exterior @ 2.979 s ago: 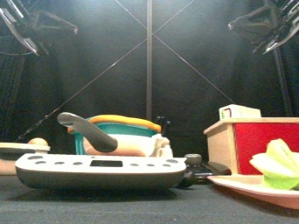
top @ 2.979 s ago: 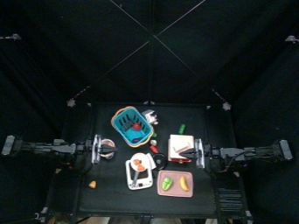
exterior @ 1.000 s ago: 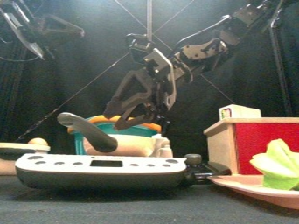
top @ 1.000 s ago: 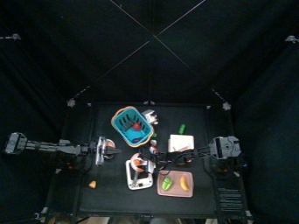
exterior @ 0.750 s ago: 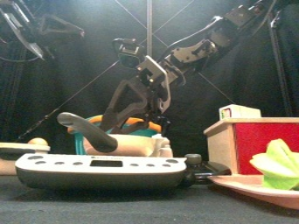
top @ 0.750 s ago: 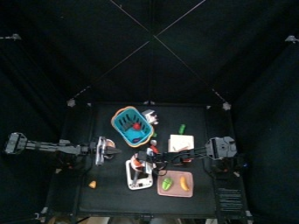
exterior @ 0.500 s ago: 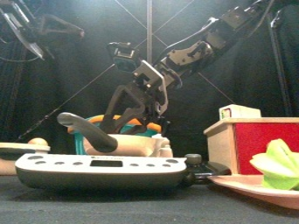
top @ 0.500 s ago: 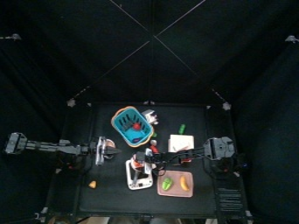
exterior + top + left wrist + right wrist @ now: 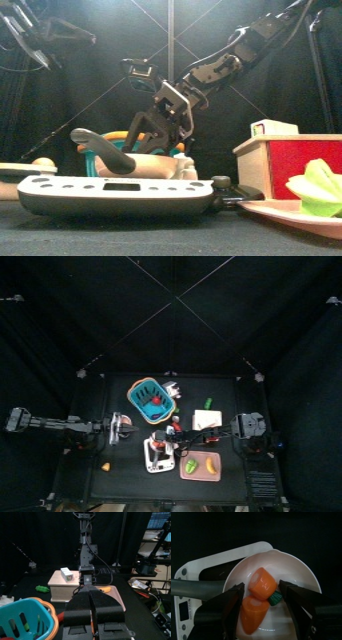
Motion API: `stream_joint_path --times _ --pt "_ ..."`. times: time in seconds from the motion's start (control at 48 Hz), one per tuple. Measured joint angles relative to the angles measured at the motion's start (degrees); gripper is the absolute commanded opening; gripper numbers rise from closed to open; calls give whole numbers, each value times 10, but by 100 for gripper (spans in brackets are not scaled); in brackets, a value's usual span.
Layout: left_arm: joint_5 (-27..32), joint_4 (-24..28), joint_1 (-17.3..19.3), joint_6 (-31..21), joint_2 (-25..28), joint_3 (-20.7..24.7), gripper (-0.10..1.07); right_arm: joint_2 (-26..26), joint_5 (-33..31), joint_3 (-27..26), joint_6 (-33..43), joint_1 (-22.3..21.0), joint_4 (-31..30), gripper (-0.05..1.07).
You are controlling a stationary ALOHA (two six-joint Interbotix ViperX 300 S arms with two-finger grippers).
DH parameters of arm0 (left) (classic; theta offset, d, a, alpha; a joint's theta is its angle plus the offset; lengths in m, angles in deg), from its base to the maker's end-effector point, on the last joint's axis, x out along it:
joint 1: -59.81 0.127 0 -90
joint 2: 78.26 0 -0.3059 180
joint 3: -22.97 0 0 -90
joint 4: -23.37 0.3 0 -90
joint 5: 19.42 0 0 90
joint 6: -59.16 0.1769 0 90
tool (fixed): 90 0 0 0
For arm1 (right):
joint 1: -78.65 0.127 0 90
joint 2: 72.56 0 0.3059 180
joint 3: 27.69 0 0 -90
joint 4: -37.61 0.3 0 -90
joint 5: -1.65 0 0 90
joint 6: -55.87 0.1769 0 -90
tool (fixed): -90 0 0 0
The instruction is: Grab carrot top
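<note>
A toy carrot (image 9: pixel 260 592) in two orange pieces, with a small green stub (image 9: pixel 276 599), lies in a white bowl (image 9: pixel 298 572) on a white kitchen scale (image 9: pixel 201 567). My right gripper (image 9: pixel 261 588) is open just above the bowl, one jaw on each side of the carrot, touching nothing. In the top view it (image 9: pixel 170 442) reaches in over the scale (image 9: pixel 160 453). In the front view it (image 9: pixel 166 128) hangs behind the scale (image 9: pixel 118 195). My left gripper (image 9: pixel 92 607) is shut and empty, resting at the left (image 9: pixel 126 427).
A blue basket (image 9: pixel 150 398) with an orange rim stands behind the scale. A wooden box (image 9: pixel 206 421) with a red side (image 9: pixel 291 165) is to the right. A pink plate (image 9: pixel 198 467) with green food sits at the front right. A small orange piece (image 9: pixel 106 467) lies front left.
My right arm has swung in from the right and come down over the scale, its open jaws now low around the carrot. The left arm has hardly moved.
</note>
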Motion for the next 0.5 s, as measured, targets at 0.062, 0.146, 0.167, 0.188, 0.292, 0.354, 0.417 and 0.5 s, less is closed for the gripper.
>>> stream_joint_path --times 0.062,0.146,0.167,0.188,0.292,0.354,0.417,0.5 --pt "-1 0 0 0 0 0 -2 -1 0 0 0 -1 0 78" --pt "-1 0 0 1 0 0 -2 -1 0 0 0 -1 0 72" --pt "0 0 0 1 0 0 -2 -1 0 0 0 -1 0 70" --pt "-1 0 1 1 -1 0 -2 -1 0 0 0 -1 0 69" --pt "-1 0 0 1 0 1 -2 -1 -1 -2 1 0 0 65" --pt "-1 0 0 1 0 0 -2 -1 0 -4 0 -1 1 64" --pt "-1 0 0 1 0 0 -2 -1 -1 -6 0 0 0 63" --pt "-1 0 1 1 -1 1 -2 0 -2 -12 0 0 0 63"
